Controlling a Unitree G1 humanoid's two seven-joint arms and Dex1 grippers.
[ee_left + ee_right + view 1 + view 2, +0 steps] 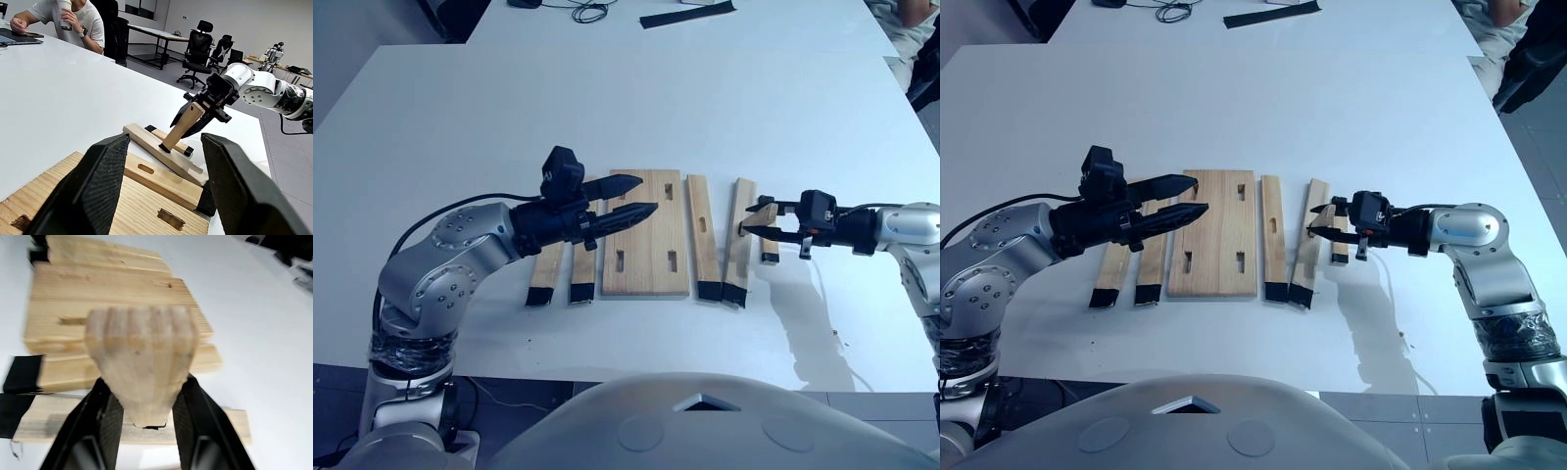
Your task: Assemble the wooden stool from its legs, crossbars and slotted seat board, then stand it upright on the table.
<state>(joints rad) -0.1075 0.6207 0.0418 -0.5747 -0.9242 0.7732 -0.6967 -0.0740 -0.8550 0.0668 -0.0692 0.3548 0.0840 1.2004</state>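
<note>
The slotted seat board (646,235) lies flat at mid-table. Two black-tipped legs (566,266) lie to its left and two more (720,240) to its right. My left gripper (648,194) hovers open well above the board's left part, its fingers (105,181) wide apart and holding nothing. My right gripper (747,220) is shut on a short wooden crossbar (142,357). That crossbar (182,125) is tilted, and its lower end touches the outermost right leg (166,156) at its slot. Another short black-ended piece (770,247) lies beside that leg, under the right gripper.
A black strip (686,14) and cables (589,10) lie on the far table. Bare white tabletop (607,108) stretches behind the parts, with a narrower band in front up to the near edge. Office chairs (198,36) stand in the room beyond.
</note>
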